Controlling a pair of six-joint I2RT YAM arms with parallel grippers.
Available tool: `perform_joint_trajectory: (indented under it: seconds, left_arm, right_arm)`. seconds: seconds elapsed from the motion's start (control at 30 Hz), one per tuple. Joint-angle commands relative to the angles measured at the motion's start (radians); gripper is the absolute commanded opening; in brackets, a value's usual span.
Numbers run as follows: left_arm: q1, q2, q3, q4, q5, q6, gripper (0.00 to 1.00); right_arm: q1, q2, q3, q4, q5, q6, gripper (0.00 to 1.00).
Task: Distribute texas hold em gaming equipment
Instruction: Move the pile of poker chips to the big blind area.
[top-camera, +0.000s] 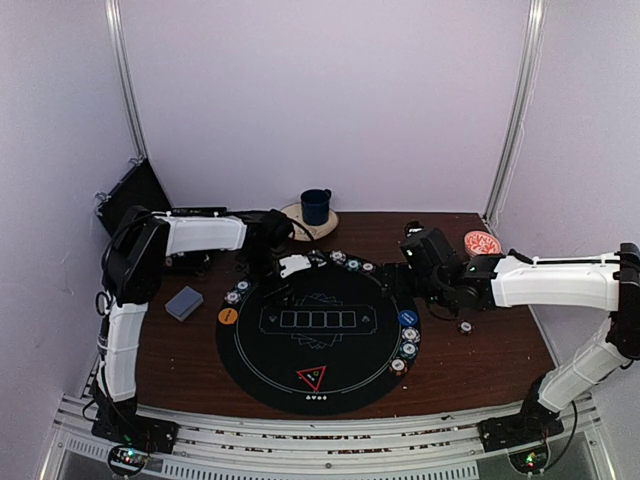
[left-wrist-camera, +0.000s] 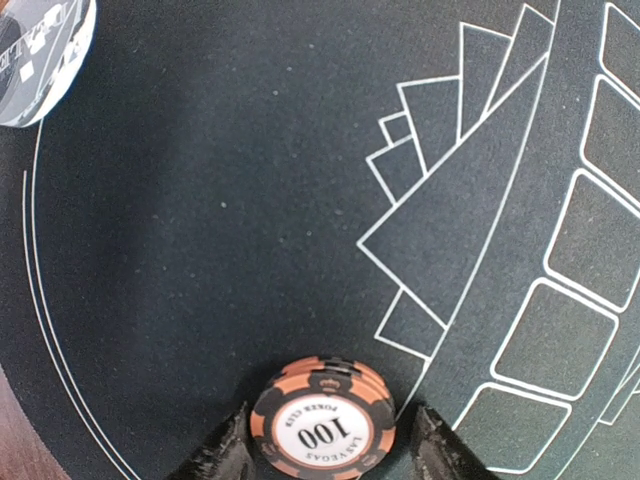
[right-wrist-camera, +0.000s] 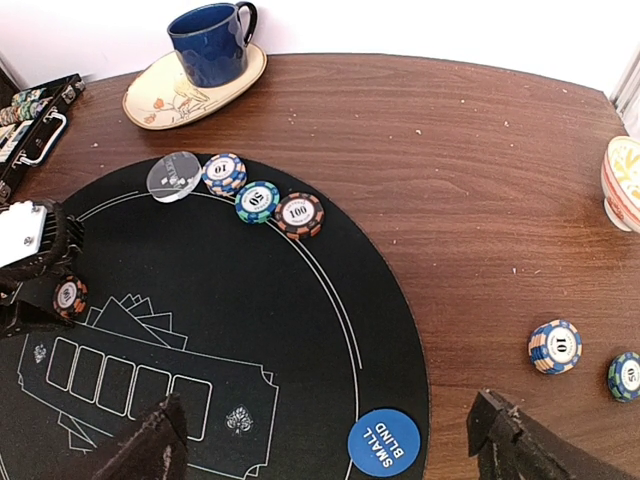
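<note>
- Orange 100 chips: short stack sat flat on the black mat, on the part nearest the tabletop's far edge, left of centre
- Left tool: jaws stood apart, straddling the stack rim to rim; a sliver of mat showed at one side, so I judged it not clamped
- Right tool: jaws wide apart, empty; hung over the mat's right side
- Handling, my read: chips looked light, rigid, smooth-edged; stack could shear or slip; pinch across the diameter, low, catching every rim
</note>
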Motion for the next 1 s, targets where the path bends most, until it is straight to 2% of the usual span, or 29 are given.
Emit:
perform_joint_trajectory:
  seconds: [0.0,0.2,0.4,0.5,0.97]
  left_arm:
    - [-0.023,0.068,-0.005,-0.019,-0.029,0.015,0.52]
    - [-0.034,0.072,-0.005,-0.036,-0.038,0.036,0.42]
    - [-0.035,0.074,0.000,-0.034,-0.064,0.029,0.24]
    - [-0.035,0.069,0.004,-0.016,-0.093,0.015,0.19]
    - [0.003,0.049,0.072,0.000,-0.106,0.004,0.18]
  right_arm:
    - [-0.005,-0.022,-0.012,0.010,0.012,0.002,0.99]
    - [-0.006,-0.022,-0.012,0.010,0.010,0.002,0.99]
    - [-0.008,-0.028,-0.013,0.010,0.009,0.002,0.98]
    - [-0.007,-0.030,-0.015,0.012,0.009,0.003,0.98]
    - [-0.007,-0.031,-0.019,0.016,0.005,0.004,0.99]
